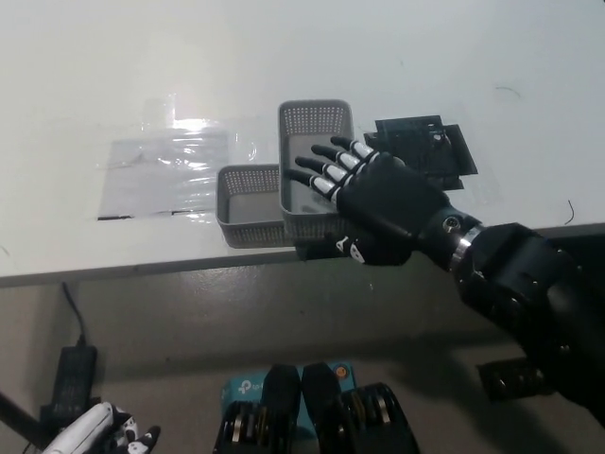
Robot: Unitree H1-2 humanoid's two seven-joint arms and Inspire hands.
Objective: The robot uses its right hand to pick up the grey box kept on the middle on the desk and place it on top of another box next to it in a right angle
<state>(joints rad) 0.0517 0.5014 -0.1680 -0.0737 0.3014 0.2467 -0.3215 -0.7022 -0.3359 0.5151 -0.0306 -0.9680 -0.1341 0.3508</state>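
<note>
Grey mesh box [304, 156] sits across middle of second grey mesh box [248, 203], at right angle, near front edge of white desk [378, 57]. Black right hand [364, 203] hovers over upper box, fingers [326, 170] spread, holding nothing. White left hand [99, 437] low at bottom left, finger state unclear. Black mat [430, 151] lies just right of boxes.

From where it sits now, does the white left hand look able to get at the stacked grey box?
Probably not: the left hand hangs low below the desk edge, far from the grey box.
</note>
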